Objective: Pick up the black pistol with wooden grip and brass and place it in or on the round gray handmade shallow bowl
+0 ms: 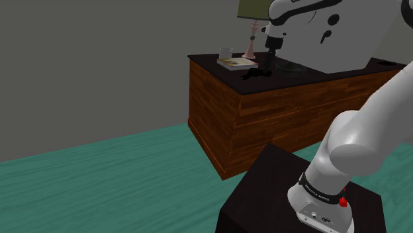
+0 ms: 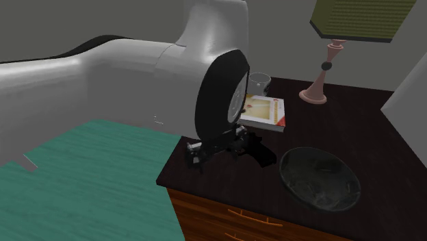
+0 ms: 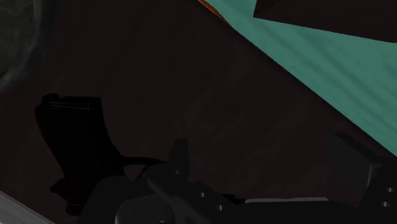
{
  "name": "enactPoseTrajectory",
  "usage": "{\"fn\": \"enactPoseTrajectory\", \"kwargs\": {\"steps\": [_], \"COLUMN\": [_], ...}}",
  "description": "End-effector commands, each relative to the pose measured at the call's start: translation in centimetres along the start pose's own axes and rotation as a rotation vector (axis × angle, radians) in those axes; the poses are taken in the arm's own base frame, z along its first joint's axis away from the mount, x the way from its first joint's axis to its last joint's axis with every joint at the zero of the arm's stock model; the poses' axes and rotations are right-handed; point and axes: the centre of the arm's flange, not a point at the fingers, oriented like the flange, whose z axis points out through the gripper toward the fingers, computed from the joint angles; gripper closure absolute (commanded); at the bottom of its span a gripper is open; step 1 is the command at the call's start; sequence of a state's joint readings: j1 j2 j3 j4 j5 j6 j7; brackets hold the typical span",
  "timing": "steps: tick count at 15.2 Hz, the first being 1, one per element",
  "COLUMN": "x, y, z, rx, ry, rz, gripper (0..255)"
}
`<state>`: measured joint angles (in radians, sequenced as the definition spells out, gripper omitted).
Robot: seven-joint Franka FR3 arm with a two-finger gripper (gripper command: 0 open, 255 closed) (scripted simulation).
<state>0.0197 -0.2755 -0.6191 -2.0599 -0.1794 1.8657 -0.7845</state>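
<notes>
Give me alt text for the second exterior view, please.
A black pistol lies on a dark cabinet top between a round gray shallow bowl and the black gripper of a white arm. A white book and an olive-shaded lamp sit behind.

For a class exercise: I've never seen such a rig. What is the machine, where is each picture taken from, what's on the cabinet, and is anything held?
A white robot arm stands on a box. One camera looks over its shoulder, another views the wooden cabinet from close, and the third sits on the hand. On the cabinet's dark top are a black pistol, a shallow round bowl, a book, a cup and a lamp. The black gripper is open beside the pistol, holding nothing.
</notes>
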Motion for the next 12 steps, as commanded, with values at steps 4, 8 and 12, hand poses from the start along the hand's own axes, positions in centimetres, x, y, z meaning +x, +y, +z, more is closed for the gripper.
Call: {"fn": "enactPoseTrajectory", "kwargs": {"steps": [4,8,12], "x": [1.1,2.4,3.4], "y": [6.5,11.6,15.1], "z": [1.0,2.0,3.2], "rx": [-0.002,-0.002,-0.003], "ry": [-0.013,-0.023,-0.030], "rz": [-0.068,-0.119,-0.155], "gripper": [0,0,0]}}
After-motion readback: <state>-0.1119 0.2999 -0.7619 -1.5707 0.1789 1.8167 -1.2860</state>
